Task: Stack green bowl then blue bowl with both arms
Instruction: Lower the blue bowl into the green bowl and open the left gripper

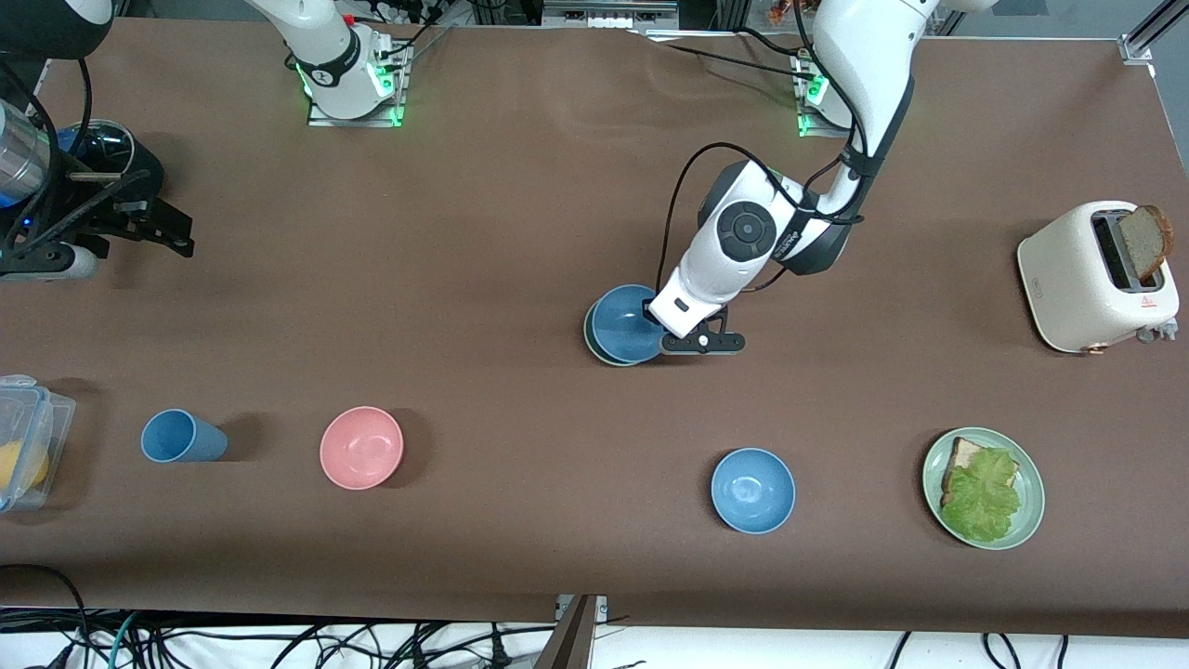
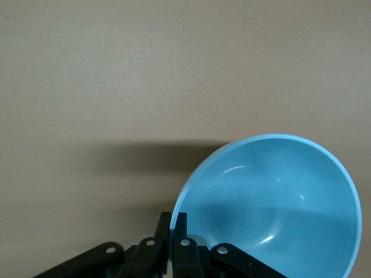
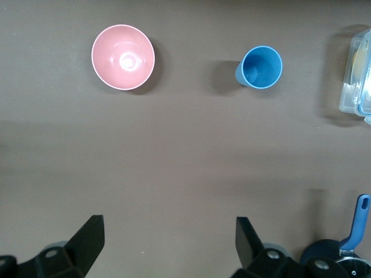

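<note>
Two bowls sat nested: the left hand (image 1: 665,327) gripped the blue bowl (image 1: 625,322) inside the green bowl (image 1: 589,334) (right hand (image 3: 168,243) waited open).

Matte plastic-looking blue bowl (image 1: 624,323), faint sheen inside, matte brown table covering (image 1: 520,186), glossy cream toaster (image 1: 1096,279), clear plastic container (image 1: 23,437), matte black gripper fingers (image 3: 87,240)
</note>
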